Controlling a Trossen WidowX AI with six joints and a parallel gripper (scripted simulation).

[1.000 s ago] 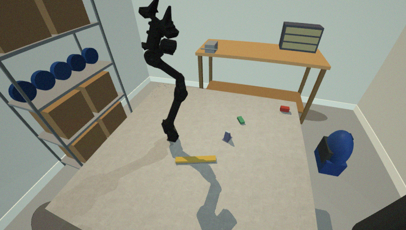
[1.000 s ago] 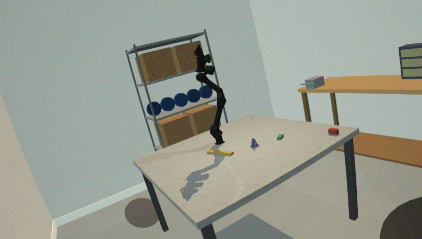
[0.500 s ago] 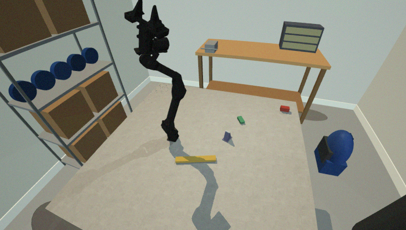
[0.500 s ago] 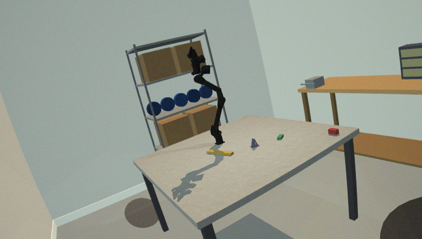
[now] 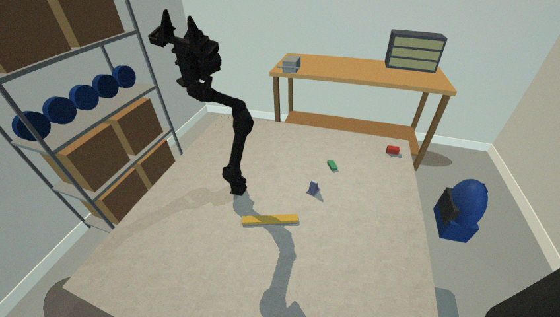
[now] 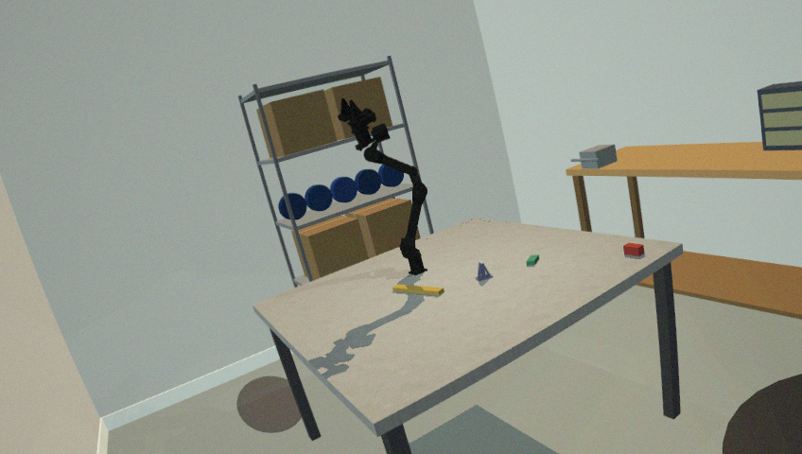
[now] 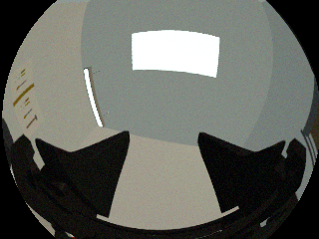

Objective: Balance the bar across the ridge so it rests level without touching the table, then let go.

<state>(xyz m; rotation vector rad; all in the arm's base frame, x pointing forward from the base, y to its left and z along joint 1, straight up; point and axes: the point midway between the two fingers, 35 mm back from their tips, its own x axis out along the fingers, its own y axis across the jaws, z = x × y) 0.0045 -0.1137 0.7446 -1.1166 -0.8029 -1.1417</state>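
A yellow bar [image 5: 269, 218] [image 6: 418, 289] lies flat on the table [image 5: 353, 235] [image 6: 506, 315], just in front of the arm's base. A small purple ridge [image 5: 313, 187] [image 6: 482, 271] stands upright on the table to the right of the bar, apart from it. My gripper [image 5: 179, 24] [image 6: 348, 107] [image 7: 163, 137] is raised high above the table with its fingers pointing up toward the ceiling. It is open and empty. The wrist view shows only the two dark fingers against walls and ceiling.
A green block [image 5: 332, 164] [image 6: 531, 259] and a red block [image 5: 392, 149] [image 6: 634, 249] lie farther right on the table. A metal shelf [image 5: 90, 117] [image 6: 315, 168] with boxes and blue discs stands close behind the arm. An orange workbench [image 5: 361, 72] stands at the back.
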